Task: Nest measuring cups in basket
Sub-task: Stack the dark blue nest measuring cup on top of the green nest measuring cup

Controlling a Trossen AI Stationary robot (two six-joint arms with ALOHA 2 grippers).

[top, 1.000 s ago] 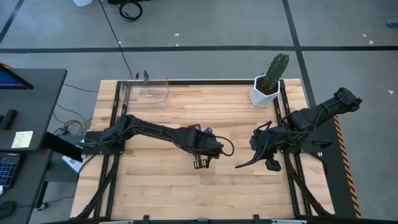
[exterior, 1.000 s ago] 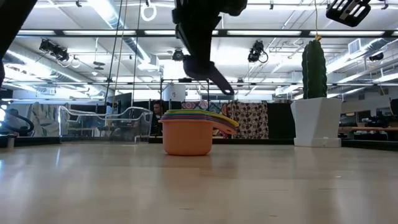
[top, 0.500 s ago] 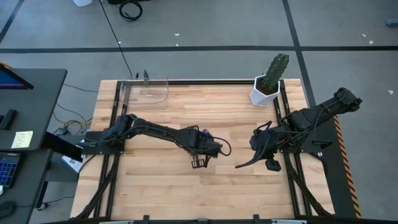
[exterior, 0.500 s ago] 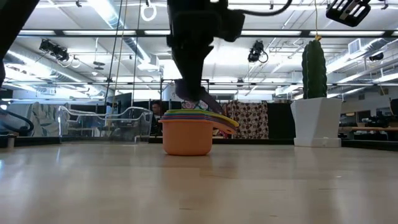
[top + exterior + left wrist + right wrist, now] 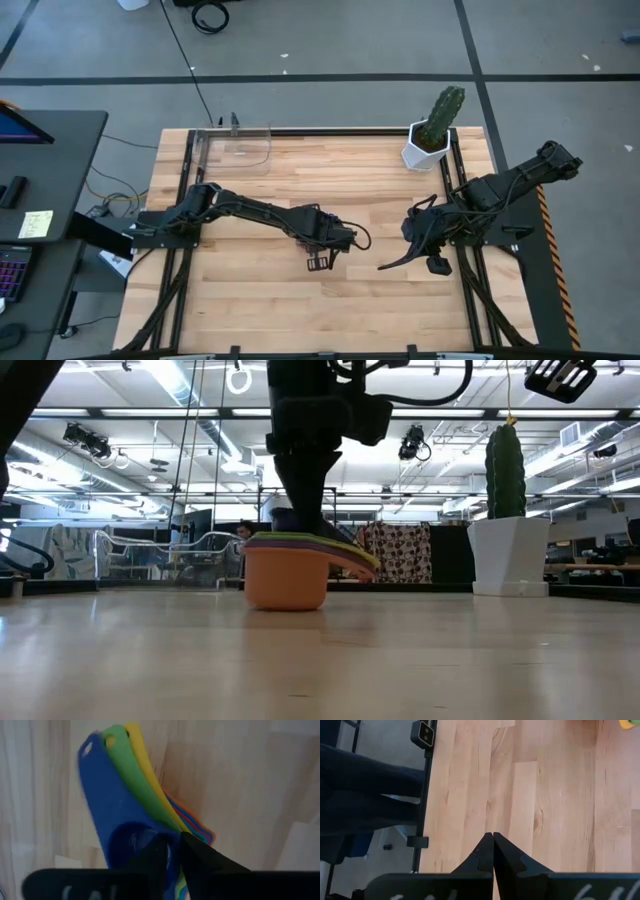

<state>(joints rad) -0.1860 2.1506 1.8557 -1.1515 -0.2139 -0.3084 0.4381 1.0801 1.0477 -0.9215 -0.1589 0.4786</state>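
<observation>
Measuring cups (image 5: pixel 287 565) sit stacked under the left fingers (image 5: pixel 172 851), nearly closed inside; release the blue cup before lifting.

A robotics laboratory in an open industrial hall. A wooden table (image 5: pixel 300 300) in a black frame carries two mounted arms; the floor (image 5: pixel 330 40) is grey concrete crossed by dark lines. Exposed ceiling ducts (image 5: pixel 215 445), strip lighting and further workstations (image 5: pixel 590 565) fill the background.
</observation>
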